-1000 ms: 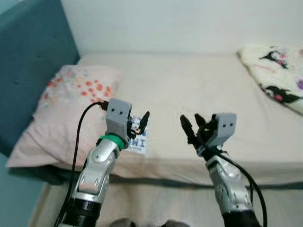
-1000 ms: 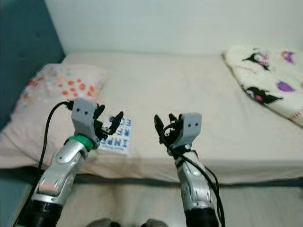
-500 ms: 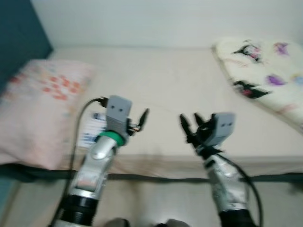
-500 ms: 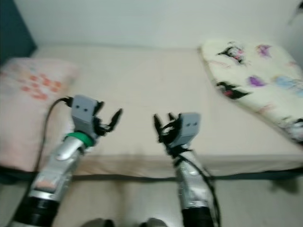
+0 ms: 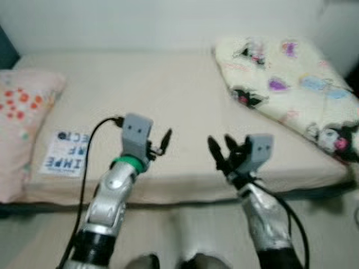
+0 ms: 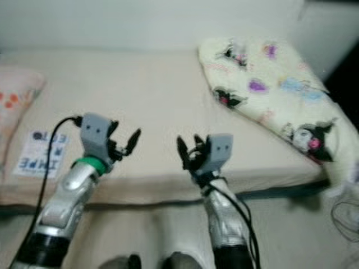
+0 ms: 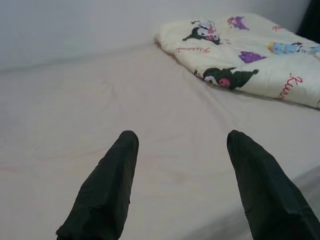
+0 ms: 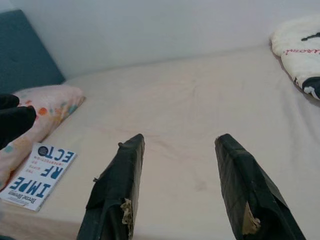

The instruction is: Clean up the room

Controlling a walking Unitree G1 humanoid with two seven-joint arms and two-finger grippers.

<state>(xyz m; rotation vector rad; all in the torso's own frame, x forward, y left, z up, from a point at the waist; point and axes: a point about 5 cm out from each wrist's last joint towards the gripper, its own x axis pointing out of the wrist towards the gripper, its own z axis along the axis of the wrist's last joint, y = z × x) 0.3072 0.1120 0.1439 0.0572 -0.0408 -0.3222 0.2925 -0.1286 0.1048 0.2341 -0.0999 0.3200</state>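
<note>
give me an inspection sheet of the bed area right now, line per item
surface: beige mattress, bare in the middle
job's things: book lying flat near the bed's front edge beside the floral pillow; folded cartoon-print blanket on the robot's right side of the bed
clutter: loose cable on the floor at the right, by the bed
grippers: left gripper open, holding nothing, raised over the bed's front edge; right gripper open, holding nothing, likewise
cables: black cable running along the left arm; another along the right forearm
surroundings: pale wall behind the bed; floor below
</note>
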